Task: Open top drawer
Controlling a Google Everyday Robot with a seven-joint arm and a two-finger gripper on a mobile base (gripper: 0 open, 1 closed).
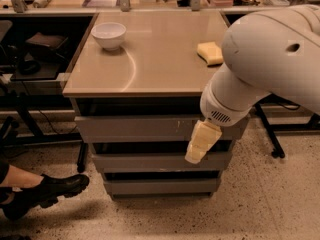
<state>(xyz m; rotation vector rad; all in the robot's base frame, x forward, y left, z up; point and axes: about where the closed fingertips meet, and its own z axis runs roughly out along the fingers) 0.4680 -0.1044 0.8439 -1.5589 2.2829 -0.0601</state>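
My gripper hangs in front of the right end of the top drawer, at about 4 o'clock from its centre. I cannot tell whether it is open or holding anything. The drawer sits just under the tabletop, at 6 o'clock from it.

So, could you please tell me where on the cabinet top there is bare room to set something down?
The cabinet top is bare across its middle, between the white bowl at back left and the sponge at right, and along the front edge. The right side is crowded: the arm overhangs it, and the gripper hangs before the top drawer, right of centre.
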